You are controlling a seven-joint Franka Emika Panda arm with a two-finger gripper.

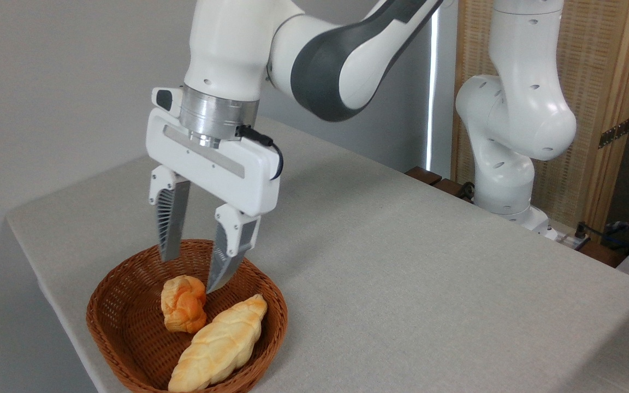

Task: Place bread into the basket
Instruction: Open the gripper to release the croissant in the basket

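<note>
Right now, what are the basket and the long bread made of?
The basket looks like woven reddish-brown wicker: its strands and braided rim show. The long braided loaf looks golden and smooth, slightly glossy; it could be real bread or a plastic toy.

Long braided golden bread (219, 345) lies diagonally inside brown wicker basket (108, 316), one end on near rim.

A lab: robot arm (347, 49) bolted beside cloth-covered table (402, 273); cables (609, 232).
</note>
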